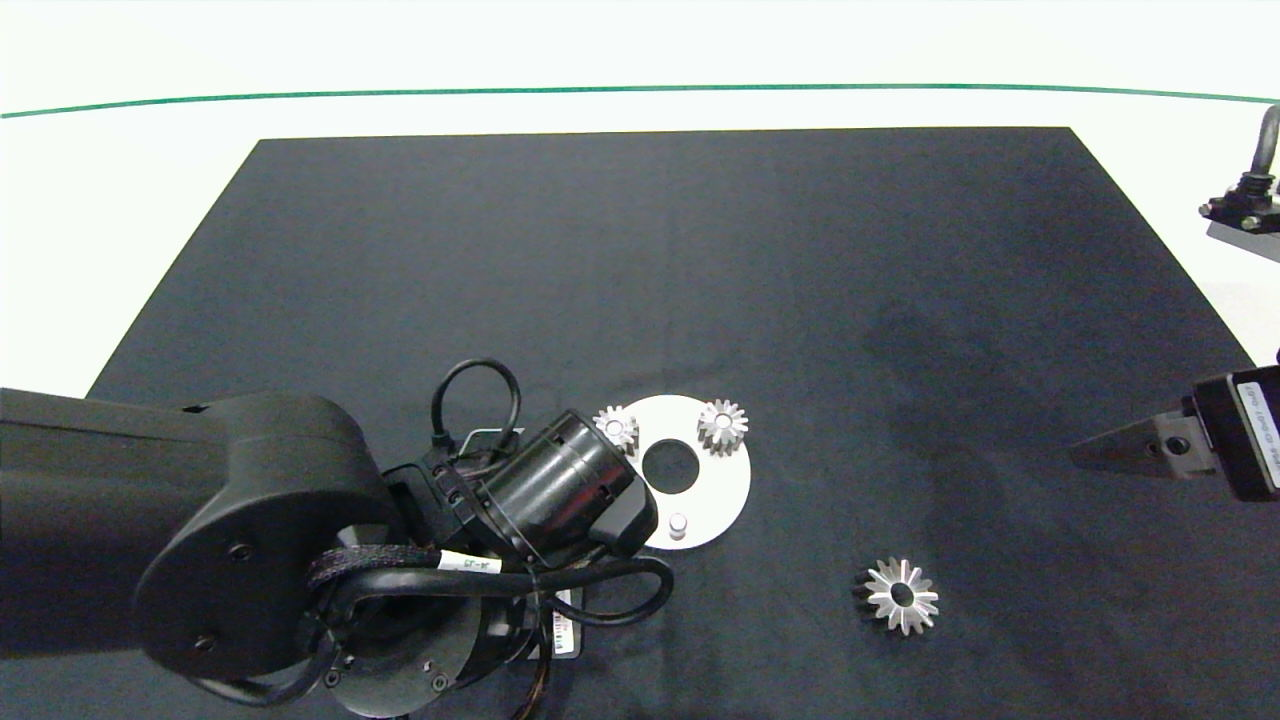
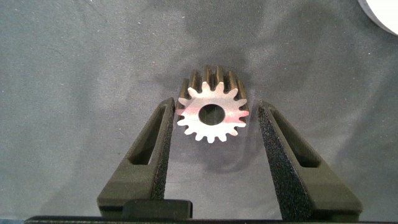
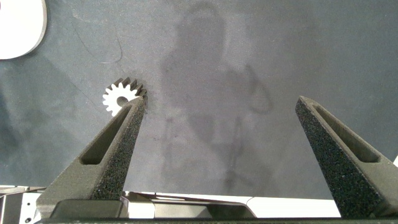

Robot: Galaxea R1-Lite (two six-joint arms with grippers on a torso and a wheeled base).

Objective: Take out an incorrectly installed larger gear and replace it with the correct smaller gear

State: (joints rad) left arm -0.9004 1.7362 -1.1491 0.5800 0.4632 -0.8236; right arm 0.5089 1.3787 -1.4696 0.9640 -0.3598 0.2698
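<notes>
Our left pincer (image 2: 213, 149) hangs spread around the small gear (image 2: 212, 114) on the dark surface (image 1: 700, 250). Farther right, the big gear (image 1: 901, 596) lies flat, off the disc (image 1: 715, 480). Our right pincer (image 3: 217, 162) hovers spread, empty, at the right edge.

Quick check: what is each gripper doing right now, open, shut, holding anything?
Left gripper: open, fingers on either side of the small silver short-toothed gear on the mat, not gripping.
Right gripper: open, empty.

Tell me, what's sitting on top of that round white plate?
On the white plate stand two small gears and one bare peg. The left arm covers the plate's near-left edge, so anything there is hidden.
</notes>
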